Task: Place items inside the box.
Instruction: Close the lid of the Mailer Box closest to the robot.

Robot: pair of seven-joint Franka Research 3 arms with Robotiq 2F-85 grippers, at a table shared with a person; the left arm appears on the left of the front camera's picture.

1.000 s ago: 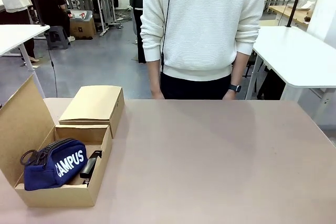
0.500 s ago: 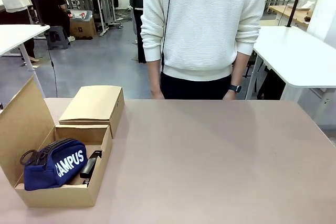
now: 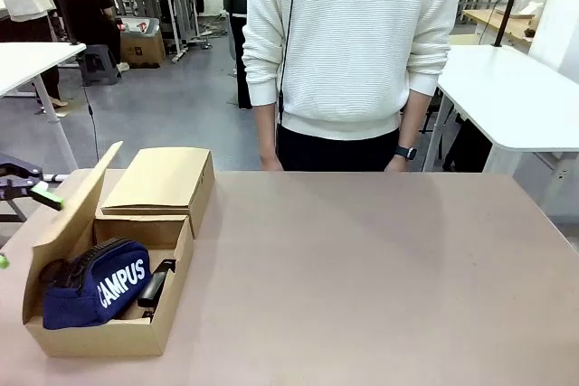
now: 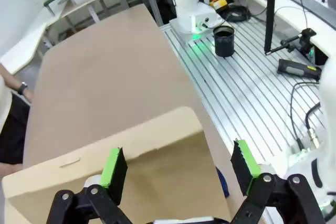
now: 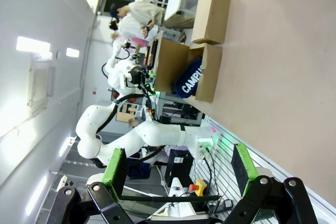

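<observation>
1. From where I'm driving this, the box (image 3: 109, 336) sits at the near left corner of the table (image 3: 380, 277), with the navy "CAMPUS" pouch (image 3: 95, 282) lying in it and a black stapler (image 3: 154, 287) tucked against the pouch's right side. So the packing looks done to me, and the step in hand is folding the lid flap (image 3: 77, 214) down.

2. The left gripper (image 3: 23, 183) is at the left edge of the front view, just outside the flap and up near its top edge. In the left wrist view its green pads (image 4: 113, 169) stand spread wide with the flap's cardboard face between them and close in front. They aren't pinching anything.

3. How I'd do it: push on the outer face of the flap near its free edge, not down by the hinge, and sweep over the box in an arc so the cardboard folds instead of buckling. Go slow, because the pouch bulges above the rim and the flap will probably ride on it.

4. I'd watch that the box doesn't slide right toward the second, closed carton (image 3: 163, 183) sitting just behind it. Nothing is bracing it.

5. The right gripper (image 5: 176, 169) is well away from all this. Its wrist view looks across the table at the box from far off, fingers spread fully and empty. The person (image 3: 348, 51) stands at the far side with hands down, not involved.
</observation>
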